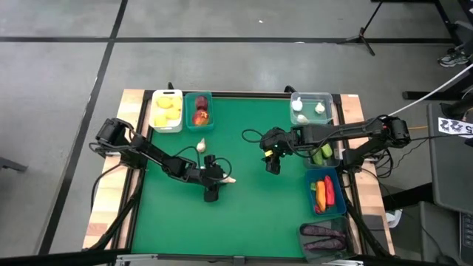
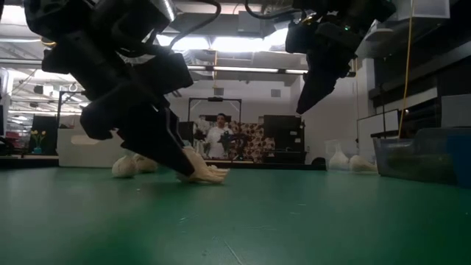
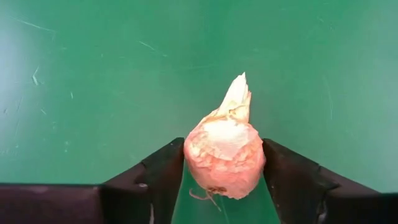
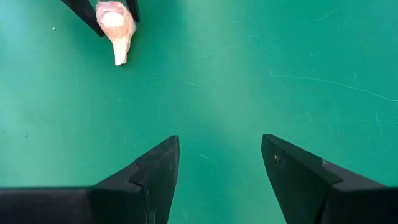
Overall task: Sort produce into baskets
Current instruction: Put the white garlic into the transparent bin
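Green matting covers the table (image 1: 244,214), and from above I count 5 baskets: a white basket (image 1: 167,110) of lemons, a teal basket (image 1: 199,109) with red fruit, a clear basket (image 1: 311,108) holding 3 garlic bulbs, a blue basket (image 1: 325,193) of carrots and chilies, and a dark basket (image 1: 324,236) of eggplants. 2 more garlic bulbs lie loose: one bulb (image 1: 200,146) beside my left arm, the other garlic (image 3: 225,155) at the left gripper (image 1: 219,179). My left wrist view shows what the overhead cannot: both fingers (image 3: 160,174) touch the sides of that garlic, clamped on it, stem pointing away. The low view has it resting on the mat, with a person far behind. My right gripper (image 1: 273,164) hangs above the table's middle, fingers (image 4: 155,168) apart, holding nothing
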You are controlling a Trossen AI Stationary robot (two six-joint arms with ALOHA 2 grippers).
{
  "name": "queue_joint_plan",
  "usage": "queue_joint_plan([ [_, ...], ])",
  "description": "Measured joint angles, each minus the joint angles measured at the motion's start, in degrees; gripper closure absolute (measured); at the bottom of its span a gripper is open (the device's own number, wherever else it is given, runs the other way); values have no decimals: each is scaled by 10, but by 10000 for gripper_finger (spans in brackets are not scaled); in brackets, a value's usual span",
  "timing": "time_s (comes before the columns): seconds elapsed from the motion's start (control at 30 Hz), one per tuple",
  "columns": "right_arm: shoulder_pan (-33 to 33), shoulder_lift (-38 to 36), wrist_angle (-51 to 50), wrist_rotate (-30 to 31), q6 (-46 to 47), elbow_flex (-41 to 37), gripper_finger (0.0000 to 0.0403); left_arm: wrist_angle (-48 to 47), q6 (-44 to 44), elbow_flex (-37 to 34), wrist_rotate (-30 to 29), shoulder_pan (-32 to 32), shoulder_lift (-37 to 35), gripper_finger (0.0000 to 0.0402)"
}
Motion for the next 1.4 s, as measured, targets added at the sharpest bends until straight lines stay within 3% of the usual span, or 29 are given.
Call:
queue_joint_plan([
  [0.2,0,0,30,4,-9,0,175,3,-30,5,-6,3,-14,223],
  [0.4,8,-5,127,10,-66,0,175,3,-9,15,-29,17,-85,234],
  [0.63,8,-79,236,0,-138,0,175,2,62,16,-138,28,-225,235],
  [0.77,17,-126,335,-16,-181,1,175,83,143,16,-183,30,-293,235],
  [0.9,43,-130,454,-36,-254,1,175,268,254,17,-172,32,-309,235],
  [1.03,54,-102,553,-39,-291,0,175,404,342,16,-106,32,-300,235],
  [1.2,56,-55,683,-47,-301,0,175,436,349,16,-24,39,-289,235],
  [1.4,56,-4,797,-56,-306,0,175,451,340,16,-9,43,-263,235],
])
